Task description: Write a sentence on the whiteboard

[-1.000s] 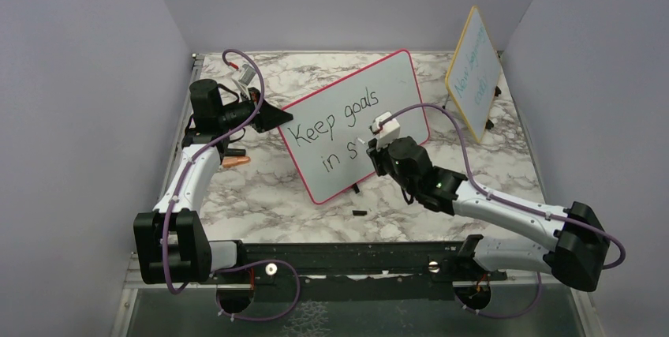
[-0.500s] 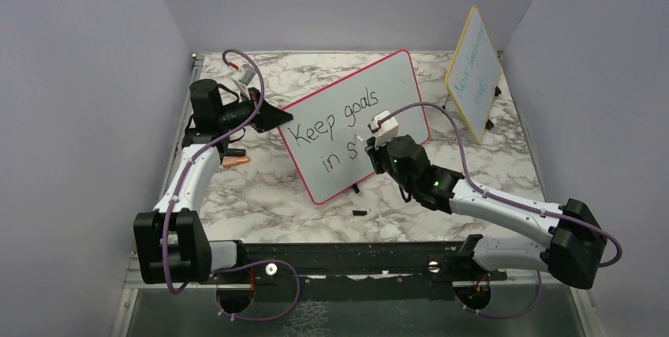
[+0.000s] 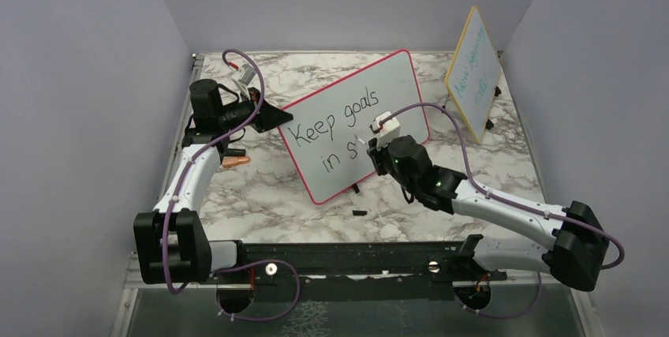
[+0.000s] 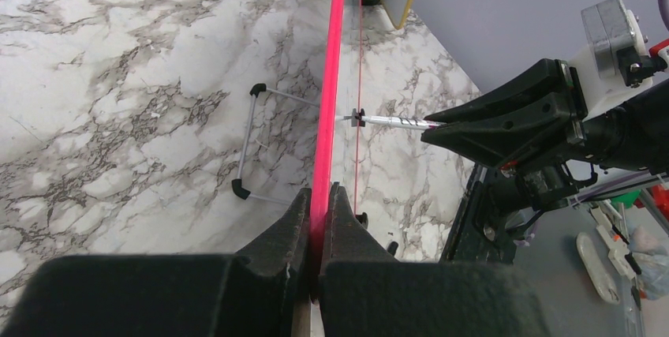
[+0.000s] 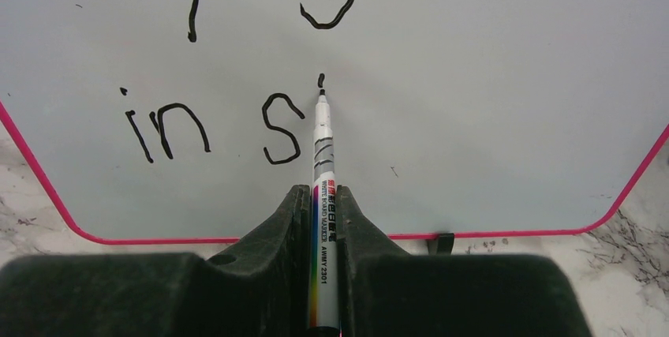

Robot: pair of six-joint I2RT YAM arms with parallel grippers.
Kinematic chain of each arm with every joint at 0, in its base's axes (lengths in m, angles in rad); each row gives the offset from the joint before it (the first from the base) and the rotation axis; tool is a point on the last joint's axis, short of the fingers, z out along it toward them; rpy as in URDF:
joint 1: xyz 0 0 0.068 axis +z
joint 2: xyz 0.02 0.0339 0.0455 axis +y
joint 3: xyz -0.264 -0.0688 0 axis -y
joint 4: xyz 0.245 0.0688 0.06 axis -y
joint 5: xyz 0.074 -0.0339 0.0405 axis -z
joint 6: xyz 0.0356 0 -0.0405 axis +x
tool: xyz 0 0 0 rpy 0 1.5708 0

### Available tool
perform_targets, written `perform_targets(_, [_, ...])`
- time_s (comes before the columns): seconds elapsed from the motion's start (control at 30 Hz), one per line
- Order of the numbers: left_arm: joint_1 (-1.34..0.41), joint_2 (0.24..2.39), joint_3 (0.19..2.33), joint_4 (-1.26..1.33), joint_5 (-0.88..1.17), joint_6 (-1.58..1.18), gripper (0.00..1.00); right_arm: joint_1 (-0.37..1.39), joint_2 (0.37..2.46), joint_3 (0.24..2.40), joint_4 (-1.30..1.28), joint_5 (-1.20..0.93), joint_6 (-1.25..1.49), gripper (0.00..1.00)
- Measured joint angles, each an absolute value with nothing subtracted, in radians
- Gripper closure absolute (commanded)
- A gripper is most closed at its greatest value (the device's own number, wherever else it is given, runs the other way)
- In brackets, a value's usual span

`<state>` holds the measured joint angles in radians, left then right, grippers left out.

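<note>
At the near edge, my R gripper [image 5: 323,199], jaws shut tight on a marker [image 5: 323,147], holds the pen pointing straight ahead w/ its black tip on the whiteboard [image 5: 489,116], just below a small dot and just right of the "s". The sentence [image 5: 170,130] so far reads "Keep goals" on the top line and "in s" on the 2nd, in black ink, not yet complete. The board stands tilted on the marble table [image 3: 260,187], w/ a pink-red frame and a small black foot [image 5: 444,241] at its lower edge. My L gripper [image 4: 319,195] is clamped on the board's left edge, both jaws pinching the pink frame, which that wrist cam sees edge-on. A small black piece [image 3: 359,213] lies on the tabletop near the board's lower corner, and an orange object [image 3: 235,161] lies beside my L arm; can't tell what either is. Farther back, toward the far R corner, a smaller yellow-framed board [image 3: 473,69] w/ teal writing stands propped, apart from the main board.
</note>
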<state>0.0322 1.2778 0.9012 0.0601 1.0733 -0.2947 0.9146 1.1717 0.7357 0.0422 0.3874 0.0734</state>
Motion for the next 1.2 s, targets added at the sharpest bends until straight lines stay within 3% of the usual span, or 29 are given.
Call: perform_targets(1.2, [0.032,1.279,0.903,0.06,1.073,-0.295,1.0,0.914,1.172,0.735,-0.009,0.372,0.087,1.0])
